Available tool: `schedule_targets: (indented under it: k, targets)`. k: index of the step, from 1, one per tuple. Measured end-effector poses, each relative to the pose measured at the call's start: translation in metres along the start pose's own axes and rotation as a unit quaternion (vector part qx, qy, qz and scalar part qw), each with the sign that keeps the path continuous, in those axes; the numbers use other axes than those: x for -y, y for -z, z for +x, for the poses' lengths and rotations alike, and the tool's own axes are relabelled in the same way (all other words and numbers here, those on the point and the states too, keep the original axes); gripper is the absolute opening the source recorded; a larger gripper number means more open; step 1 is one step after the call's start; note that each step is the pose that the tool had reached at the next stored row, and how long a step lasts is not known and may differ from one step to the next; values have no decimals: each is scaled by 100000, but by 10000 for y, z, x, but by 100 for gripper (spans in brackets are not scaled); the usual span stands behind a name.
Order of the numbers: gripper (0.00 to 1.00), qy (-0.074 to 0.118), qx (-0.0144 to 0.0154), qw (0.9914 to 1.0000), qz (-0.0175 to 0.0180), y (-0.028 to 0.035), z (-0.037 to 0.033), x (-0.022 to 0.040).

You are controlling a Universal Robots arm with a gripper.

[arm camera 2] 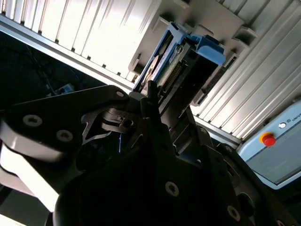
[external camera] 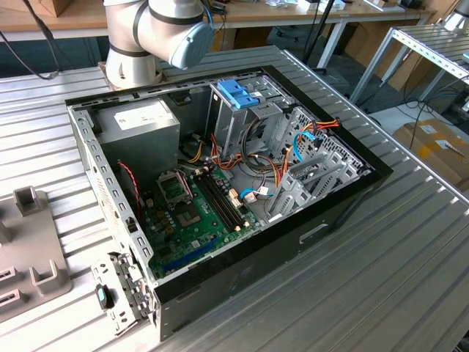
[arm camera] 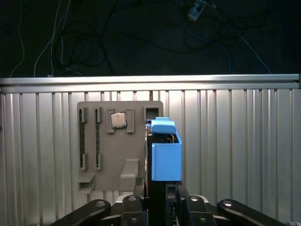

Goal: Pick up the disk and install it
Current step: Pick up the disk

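On my exterior view the light is bright and even and seems to fall from overhead. The ribbed metal table [external camera: 410,242] carries a soft sheen. The inside of the open computer case [external camera: 256,257] stays readable, with shade pooled along its near wall.

In the first wrist view the table's edge rail glares white and the floor [arm camera: 141,37] beyond it is almost black. The blue side of the disk [arm camera: 167,155] is flatly lit, and the gripper [arm camera: 162,197] is dark except for glints on its bolts.

In the second wrist view the contrast is harsh. The table slats burn out to white, while the gripper is close to a black silhouette.
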State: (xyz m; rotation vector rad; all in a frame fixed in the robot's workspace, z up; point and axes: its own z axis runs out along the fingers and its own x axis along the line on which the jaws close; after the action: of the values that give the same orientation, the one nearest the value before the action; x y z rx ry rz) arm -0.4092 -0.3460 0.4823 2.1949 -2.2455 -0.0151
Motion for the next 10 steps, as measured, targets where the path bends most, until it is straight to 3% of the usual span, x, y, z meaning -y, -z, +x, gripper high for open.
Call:
schedule_targets:
  k: [2,6,10]
  targets:
    - [35,0,2,100000,6,0,-1,39]
    - [35,-1,1,100000,3,1,-6,234]
    - [35,-5,2,100000,4,2,-7,283]
